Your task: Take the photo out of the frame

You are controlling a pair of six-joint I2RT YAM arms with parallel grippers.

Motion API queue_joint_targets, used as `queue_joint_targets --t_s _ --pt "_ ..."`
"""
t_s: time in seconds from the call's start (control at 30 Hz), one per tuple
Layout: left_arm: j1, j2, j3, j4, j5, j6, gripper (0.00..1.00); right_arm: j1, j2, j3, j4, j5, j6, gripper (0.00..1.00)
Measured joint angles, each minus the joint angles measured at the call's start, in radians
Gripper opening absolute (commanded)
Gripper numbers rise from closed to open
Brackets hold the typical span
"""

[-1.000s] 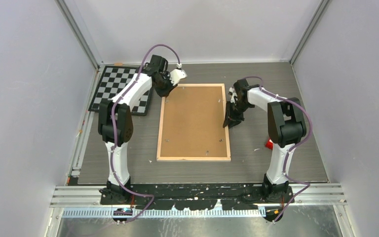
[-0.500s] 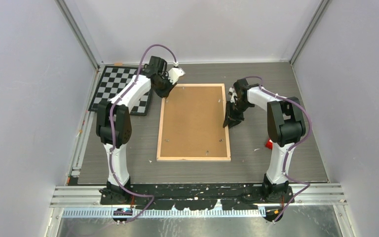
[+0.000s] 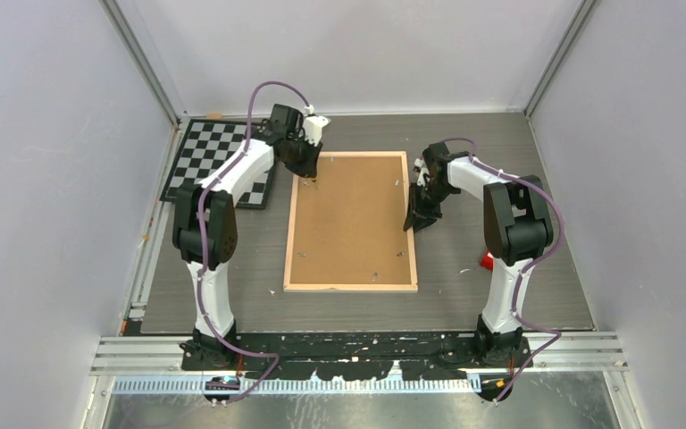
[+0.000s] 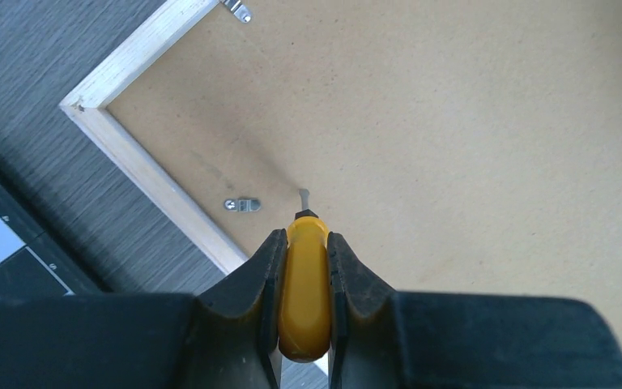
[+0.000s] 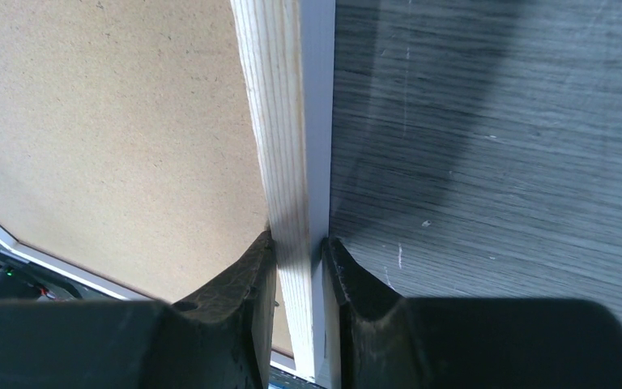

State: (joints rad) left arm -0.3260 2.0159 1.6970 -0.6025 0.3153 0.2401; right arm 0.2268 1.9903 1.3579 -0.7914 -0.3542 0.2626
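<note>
My left arm [image 3: 232, 174] reaches forward over the frame's upper-left corner, wrist tipped downward, and my left gripper [image 4: 304, 237] is clamped tight on a yellow-handled screwdriver [image 4: 304, 292]. My right arm [image 3: 493, 185] bends forward and inward, wrist pitched down, with my right gripper [image 5: 298, 243] pinching the frame [image 5: 277, 121] by its right rim, one finger on either side.

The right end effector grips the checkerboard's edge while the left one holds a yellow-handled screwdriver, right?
No: the right end effector grips the pale wood rim of the large flat picture frame, as the right wrist view shows. The left end effector does hold the yellow-handled screwdriver.
</note>
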Motion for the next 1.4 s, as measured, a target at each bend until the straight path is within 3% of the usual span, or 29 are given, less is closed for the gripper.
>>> queue_joint_targets --t_s 0.23,0.67,0.97,1.4 --pt "-0.002 0.002 -0.004 0.015 0.022 -0.072 0.00 0.000 0.000 0.001 -0.002 0.001 -0.002 0.00" --pt "0.029 -0.094 -0.118 0.005 -0.005 -0.045 0.00 0.000 0.000 0.002 -0.003 0.002 -0.003 0.00" --pt "0.048 -0.131 -0.209 0.125 -0.017 -0.072 0.00 0.000 0.000 0.004 -0.005 0.005 -0.005 0.01" --pt "0.079 -0.124 -0.217 0.194 -0.054 -0.080 0.00 0.000 0.007 0.012 -0.014 0.006 -0.006 0.01"
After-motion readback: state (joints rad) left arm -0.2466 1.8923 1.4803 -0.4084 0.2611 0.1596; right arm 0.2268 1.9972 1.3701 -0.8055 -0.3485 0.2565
